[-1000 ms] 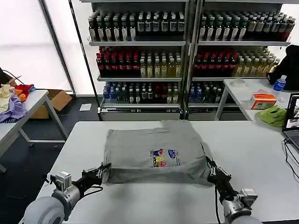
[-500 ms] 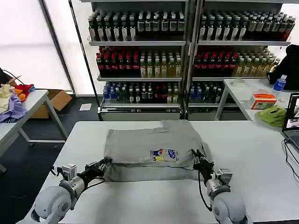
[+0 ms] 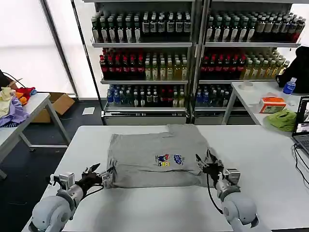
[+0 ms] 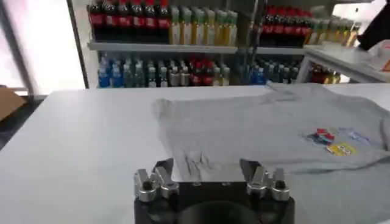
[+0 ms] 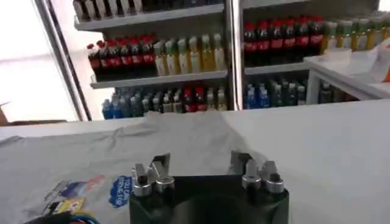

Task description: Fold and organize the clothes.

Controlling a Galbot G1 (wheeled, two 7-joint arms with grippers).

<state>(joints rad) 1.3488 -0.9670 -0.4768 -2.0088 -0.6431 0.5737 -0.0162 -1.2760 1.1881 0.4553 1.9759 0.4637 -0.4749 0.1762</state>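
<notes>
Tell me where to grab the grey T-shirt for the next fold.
Take the T-shirt at its two near corners, each gripper coming in low from the robot's side. It lies flat, and the open left gripper and right gripper sit by those corners.

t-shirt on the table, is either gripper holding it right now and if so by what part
Nothing is held. The left gripper is open at the T-shirt's near left corner, and the right gripper is open at its near right edge.

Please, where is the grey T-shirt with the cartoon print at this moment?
In the head view the T-shirt lies folded at the middle of the white table, with the left gripper at its near left corner and the right gripper at its right edge.
</notes>
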